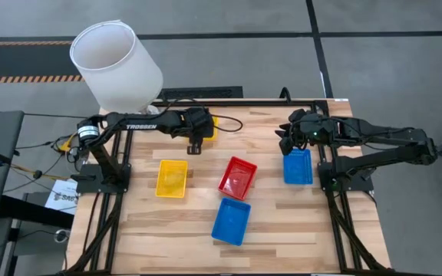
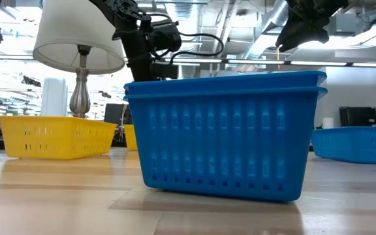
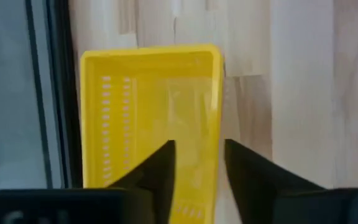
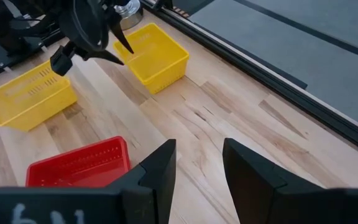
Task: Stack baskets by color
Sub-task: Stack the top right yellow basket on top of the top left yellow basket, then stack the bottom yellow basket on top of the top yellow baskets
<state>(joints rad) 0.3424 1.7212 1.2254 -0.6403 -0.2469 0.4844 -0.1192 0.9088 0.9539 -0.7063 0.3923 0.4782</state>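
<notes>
Yellow basket (image 3: 151, 118) at the table's far edge, under the left gripper (image 3: 199, 163).

Light, stiff plastic (mesh sides), likely best pinched by a rim wall; left fingers part open astride its rim, gripping nothing. The right gripper (image 4: 197, 163) hovers open, empty, above a blue basket (image 1: 298, 166).

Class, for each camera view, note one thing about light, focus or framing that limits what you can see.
High view: even light, soft shadows. Low view: the near blue baskets block the middle of the frame, bright background behind the lampshade. Left wrist view: soft, the yellow basket slightly blurred. Right wrist view: the gripper's own dark fingers block the lower edge.
</notes>
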